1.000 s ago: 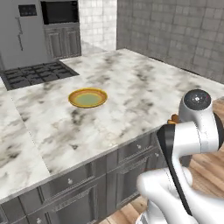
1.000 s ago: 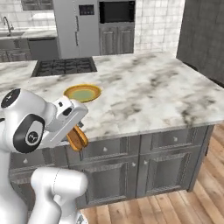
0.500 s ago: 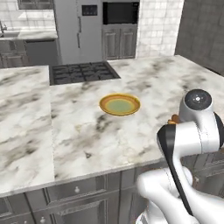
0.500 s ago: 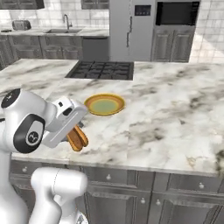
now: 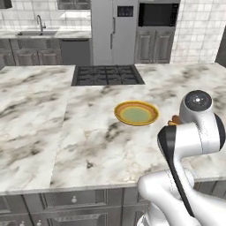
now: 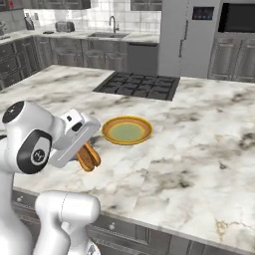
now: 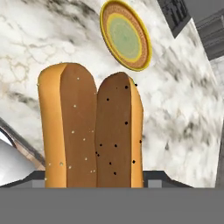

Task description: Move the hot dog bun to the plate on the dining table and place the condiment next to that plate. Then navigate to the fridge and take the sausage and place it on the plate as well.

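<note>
From the left base camera, the plate (image 5: 136, 113) lies flat on the marble table (image 5: 62, 128), short of the black cooktop (image 5: 107, 75), with the grey fridge (image 5: 114, 31) against the far wall. A sliver of the tan bun (image 5: 175, 120) peeks out beside the arm's white elbow, just right of the plate; the fingers themselves are hidden behind the arm here

From the right base camera, the gripper (image 6: 85, 155) hangs over the table's near edge with the bun (image 6: 88, 157) at its tip, tilted downward. The plate (image 6: 127, 130) sits beyond the fingers and slightly to their right, near but apart from the bun. The cooktop (image 6: 138, 85) lies farther off, the fridge (image 6: 189, 36) behind it

From the hand camera, the bun (image 7: 89, 127) rises lengthwise out from between the fingers, its two halves side by side with the dark split running up the middle. The fingers are clamped on its lower end, their tips covered by the bread. The plate (image 7: 125, 35) lies ahead of the fingers past the bun's far end, on bare marble (image 7: 175, 113)
</note>
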